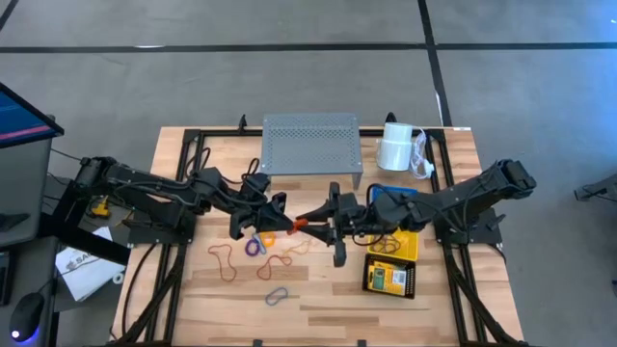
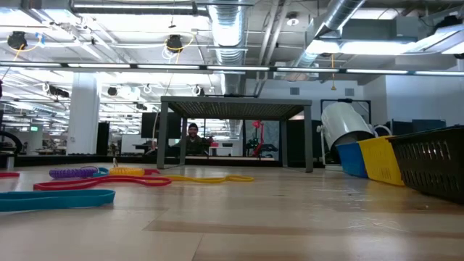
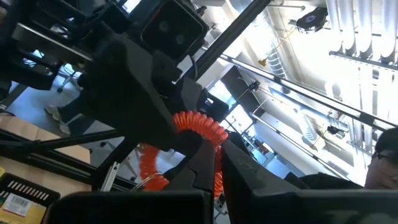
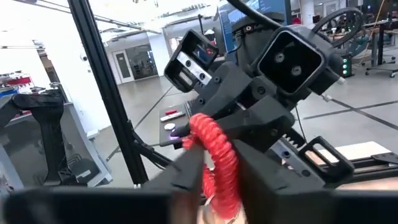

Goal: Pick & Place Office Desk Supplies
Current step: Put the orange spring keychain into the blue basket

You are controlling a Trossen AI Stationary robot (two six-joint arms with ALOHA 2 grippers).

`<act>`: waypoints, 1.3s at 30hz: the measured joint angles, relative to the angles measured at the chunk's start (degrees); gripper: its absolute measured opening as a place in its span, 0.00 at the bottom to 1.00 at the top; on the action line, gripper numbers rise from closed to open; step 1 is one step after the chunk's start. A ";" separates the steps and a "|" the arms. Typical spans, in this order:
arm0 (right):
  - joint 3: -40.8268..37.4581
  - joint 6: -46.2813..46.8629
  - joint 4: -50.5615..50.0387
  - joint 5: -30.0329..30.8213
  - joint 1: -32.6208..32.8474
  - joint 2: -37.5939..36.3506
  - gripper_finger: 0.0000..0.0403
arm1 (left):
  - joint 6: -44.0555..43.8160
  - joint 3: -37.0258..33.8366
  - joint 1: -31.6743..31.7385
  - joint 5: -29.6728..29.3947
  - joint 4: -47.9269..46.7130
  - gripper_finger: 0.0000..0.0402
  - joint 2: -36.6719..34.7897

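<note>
the wooden desk [image 1: 318,299] stands on a grey floor [image 1: 289,87] crossed by dark lines. beside the desk's edge a monitor [image 1: 24,120] glows blue. beyond the desk a large hall opens, with white ceiling ducts [image 2: 228,29] and strip lights [image 2: 217,69] above, a white pillar [image 2: 83,112], and a person [image 2: 192,138] seated far behind the desk.
</note>
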 joint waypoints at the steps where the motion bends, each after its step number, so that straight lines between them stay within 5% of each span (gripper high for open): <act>1: 0.00 0.01 -0.03 0.01 0.04 0.00 0.15 | -0.02 0.00 0.00 0.02 0.21 0.01 0.00; 3: 0.00 -0.14 -0.19 0.02 0.02 0.00 0.05 | 0.00 0.00 0.00 0.02 0.67 0.01 0.00; 10: -0.02 0.06 0.40 0.61 -0.02 -0.59 0.02 | -0.13 0.00 0.00 -2.98 0.83 0.07 0.00; 22: -0.02 2.56 -5.83 1.93 0.00 -6.37 0.02 | -0.15 0.00 2.12 -5.54 1.25 0.35 -2.23; 30: -0.02 15.56 -39.92 8.58 -0.28 -14.99 0.02 | 7.89 0.00 4.10 -2.66 -5.03 0.44 -9.99; 35: -0.05 23.04 -60.36 8.46 -2.19 -20.05 0.02 | 20.12 0.04 3.21 -12.50 -26.76 0.38 -17.63; 39: -3.10 27.23 -71.07 7.04 -5.45 -24.37 0.02 | 20.66 0.04 3.21 -18.89 -43.32 0.33 -22.15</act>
